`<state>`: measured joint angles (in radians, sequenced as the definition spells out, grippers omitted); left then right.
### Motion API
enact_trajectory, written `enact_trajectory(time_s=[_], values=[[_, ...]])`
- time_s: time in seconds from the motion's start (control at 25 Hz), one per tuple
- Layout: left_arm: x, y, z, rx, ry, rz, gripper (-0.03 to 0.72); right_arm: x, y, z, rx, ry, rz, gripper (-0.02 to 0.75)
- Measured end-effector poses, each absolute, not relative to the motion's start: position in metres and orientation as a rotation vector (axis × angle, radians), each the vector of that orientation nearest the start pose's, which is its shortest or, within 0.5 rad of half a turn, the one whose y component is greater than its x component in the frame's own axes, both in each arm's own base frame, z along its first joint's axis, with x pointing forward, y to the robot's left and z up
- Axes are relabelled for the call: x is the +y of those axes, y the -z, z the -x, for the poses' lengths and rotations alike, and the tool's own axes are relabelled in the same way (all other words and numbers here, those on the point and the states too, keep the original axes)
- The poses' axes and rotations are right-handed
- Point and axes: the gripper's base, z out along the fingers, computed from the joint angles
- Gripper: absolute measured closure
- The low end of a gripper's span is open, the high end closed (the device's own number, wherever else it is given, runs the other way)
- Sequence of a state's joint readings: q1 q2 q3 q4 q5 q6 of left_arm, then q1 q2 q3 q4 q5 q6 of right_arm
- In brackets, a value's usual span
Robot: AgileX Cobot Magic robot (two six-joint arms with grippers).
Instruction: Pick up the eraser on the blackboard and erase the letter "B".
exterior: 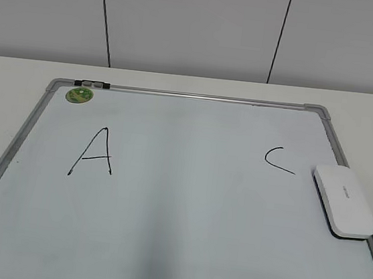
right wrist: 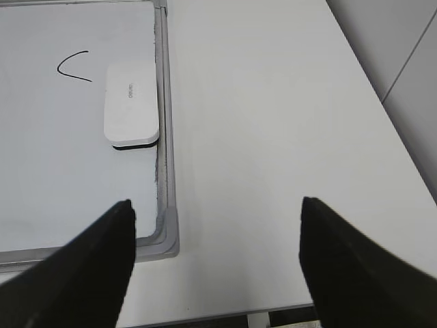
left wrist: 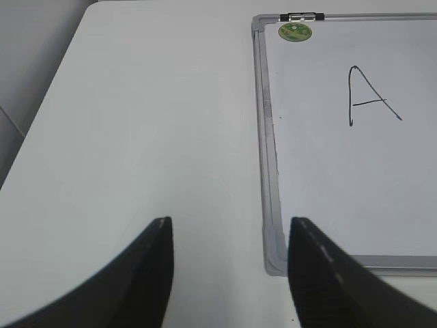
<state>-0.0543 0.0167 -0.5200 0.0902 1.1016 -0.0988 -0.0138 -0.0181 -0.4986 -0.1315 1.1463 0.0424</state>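
Observation:
The white eraser (exterior: 344,200) lies flat on the blackboard (exterior: 176,232) by its right frame, just right of the black "C" (exterior: 278,159); it also shows in the right wrist view (right wrist: 131,102). A black "A" (exterior: 94,151) is at the board's left. No letter "B" shows between them; that patch of board is blank. My left gripper (left wrist: 229,232) is open and empty over the table by the board's near left corner. My right gripper (right wrist: 215,212) is open and empty over the table by the board's near right corner, well short of the eraser.
A round green magnet (exterior: 79,94) sits at the board's far left corner beside a small clip (exterior: 88,84). The white table (exterior: 17,86) surrounds the board; its right and front edges show in the right wrist view (right wrist: 355,89). A grey panelled wall stands behind.

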Motion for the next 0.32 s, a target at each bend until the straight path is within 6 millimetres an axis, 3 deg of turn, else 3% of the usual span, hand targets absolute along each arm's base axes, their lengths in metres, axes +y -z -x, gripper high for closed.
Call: enact_trajectory(time_s=[0.32], values=[[0.0077, -0.2799, 0.0061, 2.078, -0.015, 0.053, 0.29, -0.0107, -0.2705, 0.0118, 2.108, 0.142, -0.073, 0.183]])
